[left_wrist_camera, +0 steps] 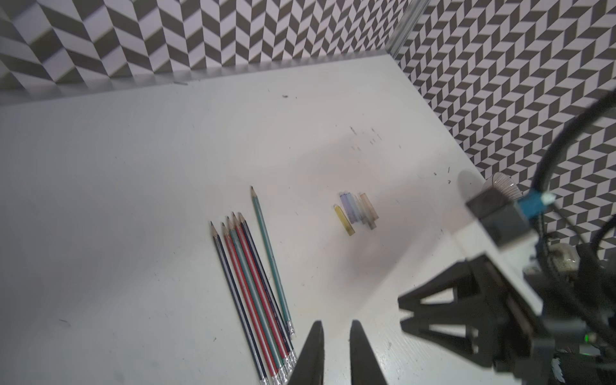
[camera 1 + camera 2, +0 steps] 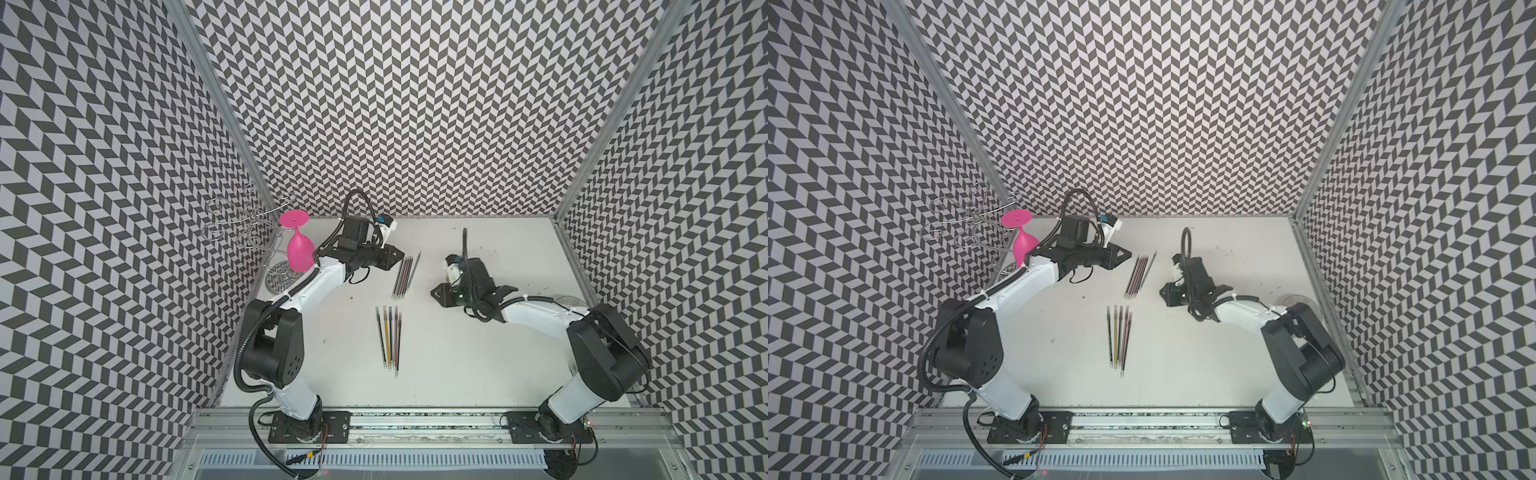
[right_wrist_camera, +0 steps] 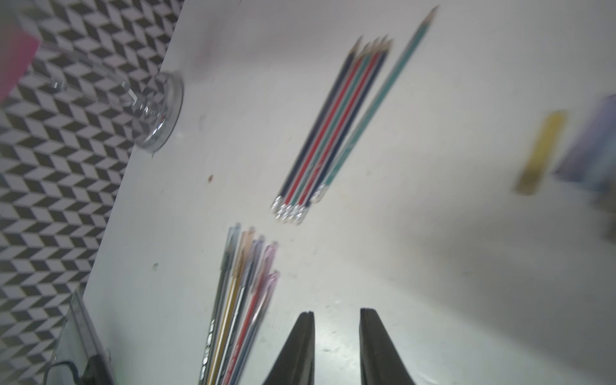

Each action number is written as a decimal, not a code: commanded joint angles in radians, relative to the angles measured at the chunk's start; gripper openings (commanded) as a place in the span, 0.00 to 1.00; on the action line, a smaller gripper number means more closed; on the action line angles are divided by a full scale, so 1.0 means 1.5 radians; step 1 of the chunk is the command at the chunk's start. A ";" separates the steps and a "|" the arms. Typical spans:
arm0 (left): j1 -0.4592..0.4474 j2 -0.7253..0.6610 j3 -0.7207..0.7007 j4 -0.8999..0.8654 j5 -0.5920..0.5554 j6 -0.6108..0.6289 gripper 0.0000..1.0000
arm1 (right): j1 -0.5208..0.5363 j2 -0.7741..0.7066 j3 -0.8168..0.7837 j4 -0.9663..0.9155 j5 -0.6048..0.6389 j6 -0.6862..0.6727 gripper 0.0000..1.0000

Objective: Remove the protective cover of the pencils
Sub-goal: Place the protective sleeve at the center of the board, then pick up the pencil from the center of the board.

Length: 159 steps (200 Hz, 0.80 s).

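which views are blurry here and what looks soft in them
Right wrist view: smeared throughout, the loose caps worst. Left wrist view: the bare pencils are crisp, but the loose caps look ghosted and the near wall is soft. Both top views: sharp, evenly lit, only faint shadows on the table.

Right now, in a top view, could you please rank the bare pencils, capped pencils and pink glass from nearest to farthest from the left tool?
1. Bare pencils, right beside the left tool.
2. Capped pencils, mid-table, toward the front edge.
3. Pink glass, behind the arm, at the left wall.
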 commanded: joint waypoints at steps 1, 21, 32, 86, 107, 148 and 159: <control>0.015 -0.025 -0.018 0.054 -0.020 -0.016 0.18 | 0.061 0.020 -0.006 0.017 0.069 0.058 0.27; 0.029 -0.027 -0.020 0.058 -0.032 -0.025 0.18 | 0.125 0.044 0.019 -0.013 0.138 0.124 0.28; 0.038 -0.028 -0.021 0.061 -0.032 -0.035 0.18 | 0.155 0.063 0.046 -0.046 0.175 0.152 0.29; 0.066 -0.023 -0.027 0.077 -0.009 -0.052 0.18 | 0.222 0.154 0.162 -0.148 0.253 0.195 0.30; 0.067 -0.021 -0.026 0.073 -0.009 -0.050 0.18 | 0.225 0.181 0.194 -0.169 0.264 0.189 0.30; 0.066 -0.018 -0.022 0.071 -0.006 -0.051 0.18 | 0.226 0.215 0.231 -0.197 0.289 0.185 0.29; 0.066 -0.020 -0.023 0.072 -0.006 -0.051 0.18 | 0.226 0.220 0.235 -0.198 0.289 0.184 0.29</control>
